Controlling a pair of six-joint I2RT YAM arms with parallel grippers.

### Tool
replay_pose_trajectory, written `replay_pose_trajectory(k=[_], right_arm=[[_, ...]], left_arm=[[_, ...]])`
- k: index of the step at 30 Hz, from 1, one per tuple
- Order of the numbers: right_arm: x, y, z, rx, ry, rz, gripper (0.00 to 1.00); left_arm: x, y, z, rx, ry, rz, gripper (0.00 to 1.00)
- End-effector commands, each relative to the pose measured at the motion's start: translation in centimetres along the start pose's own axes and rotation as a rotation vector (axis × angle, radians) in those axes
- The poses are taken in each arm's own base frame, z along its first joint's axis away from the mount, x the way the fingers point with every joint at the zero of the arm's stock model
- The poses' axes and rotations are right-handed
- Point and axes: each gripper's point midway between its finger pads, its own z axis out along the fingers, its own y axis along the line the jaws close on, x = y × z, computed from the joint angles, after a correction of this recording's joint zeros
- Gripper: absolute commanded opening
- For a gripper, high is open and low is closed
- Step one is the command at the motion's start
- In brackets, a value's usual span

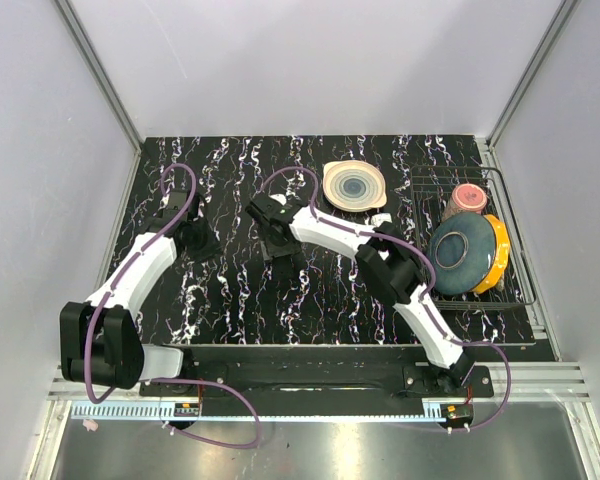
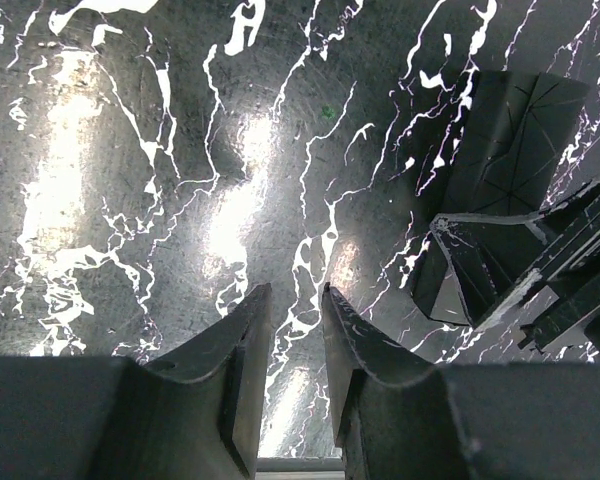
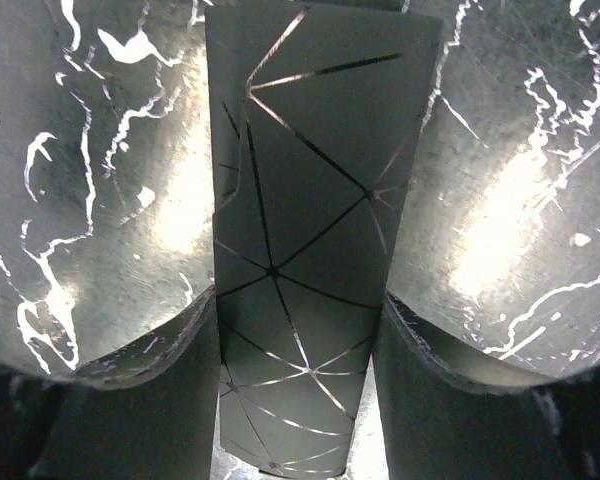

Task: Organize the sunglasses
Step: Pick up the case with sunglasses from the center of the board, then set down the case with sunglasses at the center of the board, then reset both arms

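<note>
The sunglasses are out of view in every frame. My right gripper (image 1: pixel 280 248) is at mid-table, and in the right wrist view the right gripper (image 3: pixel 300 310) is shut on a flat black case (image 3: pixel 310 180) with thin silver lines, one finger against each long side. The case (image 2: pixel 510 140) and the right gripper (image 2: pixel 570 270) also show at the right of the left wrist view. My left gripper (image 1: pixel 202 243) hovers to the left of them. In its own view the left gripper (image 2: pixel 296 295) has its fingers only slightly apart, with bare marbled table between them.
A peach plate with dark rings (image 1: pixel 354 185) lies at the back centre. A wire dish rack (image 1: pixel 520 290) at the right holds a blue plate (image 1: pixel 467 253), a yellow dish (image 1: pixel 501 245) and a pink cup (image 1: pixel 468 196). The table is black with white veins.
</note>
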Motion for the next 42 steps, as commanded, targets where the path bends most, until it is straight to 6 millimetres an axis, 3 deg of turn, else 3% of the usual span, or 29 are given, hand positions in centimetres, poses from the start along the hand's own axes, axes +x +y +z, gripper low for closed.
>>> replay_pose_trajectory(k=[1,2,4,5,7,8,14,19,25,26,28,29,31,33,36,39,42], right_arm=[[2.4,-4.2,-1.5,0.141,0.041,-0.024,0.38],[3.8,-5.7,-1.1,0.166,0.077,-0.021,0.37],[4.1,-6.9,-2.1,0.173,0.069,-0.01,0.34],[5.7,-8.2,-1.8,0.202,0.096,-0.011,0.33],[5.8,-9.9,-2.8,0.206,0.092,0.03,0.33],[7.1,-11.3,-2.6,0.224,0.116,0.039,0.33],[7.8,-16.9,-3.6,0.226,0.087,0.067,0.38],[7.3,-19.2,-3.5,0.201,0.091,0.028,0.43],[6.1,-20.1,-1.7,0.198,0.092,0.044,0.5],[5.6,-20.1,-1.7,0.198,0.088,0.055,0.53],[5.5,-20.1,-1.8,0.206,0.089,0.08,0.71],[5.3,-20.1,-2.2,0.209,0.081,0.093,0.76],[4.2,-19.9,-3.7,0.204,0.03,0.128,0.98],[3.7,-19.6,-4.9,0.186,0.008,0.139,1.0],[1.7,-19.2,-8.2,0.163,-0.058,0.166,1.0],[0.4,-19.0,-10.9,0.147,-0.11,0.201,1.0],[-1.2,-19.1,-15.6,0.124,-0.226,0.261,1.0]], left_arm=[[-0.1,-0.8,0.6,0.05,0.006,0.016,0.31],[0.0,-0.8,0.7,0.053,0.013,0.017,0.31],[0.1,-0.9,0.8,0.057,0.018,0.017,0.31],[0.1,-0.9,0.9,0.057,0.02,0.016,0.31],[0.2,-0.9,1.0,0.06,0.026,0.015,0.31],[0.3,-0.9,1.0,0.062,0.029,0.017,0.31],[0.6,-1.1,1.3,0.072,0.048,0.013,0.31],[0.7,-1.3,1.4,0.082,0.055,0.014,0.31],[0.7,-1.2,1.3,0.08,0.053,0.019,0.32],[0.7,-1.2,1.3,0.078,0.056,0.019,0.33],[0.7,-1.2,1.2,0.074,0.053,0.02,0.37],[0.6,-1.1,1.1,0.071,0.051,0.023,0.39],[0.6,-1.0,0.8,0.066,0.046,0.028,0.54],[0.3,-0.9,0.3,0.067,0.03,0.029,0.78],[-0.2,-1.2,-0.9,0.087,-0.009,0.05,0.99],[-0.9,-1.5,-2.7,0.099,-0.051,0.068,0.99],[-1.6,-1.9,-4.8,0.125,-0.095,0.088,0.99]])
